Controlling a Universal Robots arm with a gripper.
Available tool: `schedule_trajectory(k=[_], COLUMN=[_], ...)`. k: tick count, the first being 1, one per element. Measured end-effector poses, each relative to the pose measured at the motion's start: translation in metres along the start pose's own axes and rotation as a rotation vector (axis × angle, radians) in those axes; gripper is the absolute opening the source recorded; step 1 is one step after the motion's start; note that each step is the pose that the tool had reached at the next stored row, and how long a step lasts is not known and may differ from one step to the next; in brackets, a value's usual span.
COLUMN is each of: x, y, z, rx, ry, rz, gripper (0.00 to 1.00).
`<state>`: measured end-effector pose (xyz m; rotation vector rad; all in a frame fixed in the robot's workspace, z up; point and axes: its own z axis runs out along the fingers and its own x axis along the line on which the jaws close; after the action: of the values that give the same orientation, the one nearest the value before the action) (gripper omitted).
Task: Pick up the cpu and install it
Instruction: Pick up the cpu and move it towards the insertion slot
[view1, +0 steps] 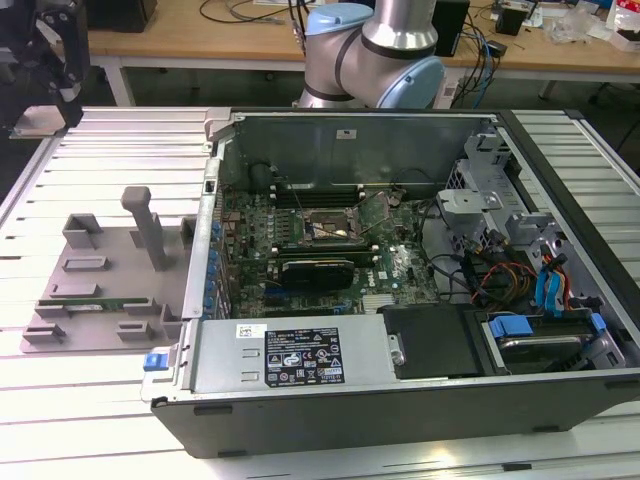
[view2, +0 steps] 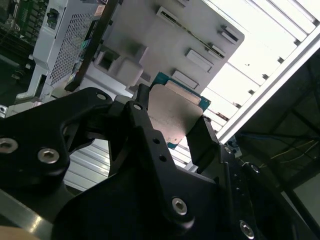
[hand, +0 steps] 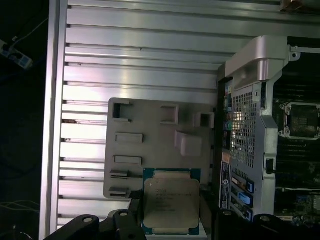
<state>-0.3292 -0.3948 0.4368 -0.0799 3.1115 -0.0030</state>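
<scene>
My gripper (view2: 172, 127) is shut on the cpu (view2: 175, 112), a flat square chip with a silver-grey top and a thin green rim. One black finger (view2: 142, 107) presses on one edge and the other on the opposite edge. In the first wrist view the cpu (hand: 171, 200) hangs level in the air over the near edge of the grey tray (hand: 155, 145), held by my gripper (hand: 171, 226). The open socket (view1: 335, 228) sits on the motherboard inside the computer case (view1: 400, 360), its metal frame (view1: 378, 207) tilted up. In the first wrist view the socket (hand: 300, 120) lies beyond the case wall.
The grey tray (view1: 110, 270) with raised blocks and a post lies on the slatted metal table (view1: 90, 400) at the exterior view's left of the case. A long black graphics card (view1: 318, 270) sits just in front of the socket. Cables and drive bays (view1: 530, 290) crowd the case's right.
</scene>
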Motion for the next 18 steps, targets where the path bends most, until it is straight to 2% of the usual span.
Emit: schedule_trajectory(k=[12,18], x=[-0.0190,-0.0341], y=[-0.0010,-0.0017], z=[0.0011,0.0026], rx=[0.0002,0.0006], ry=[0.0000,0.0001], rz=[0.000,0.000], gripper=[0.55,0.55])
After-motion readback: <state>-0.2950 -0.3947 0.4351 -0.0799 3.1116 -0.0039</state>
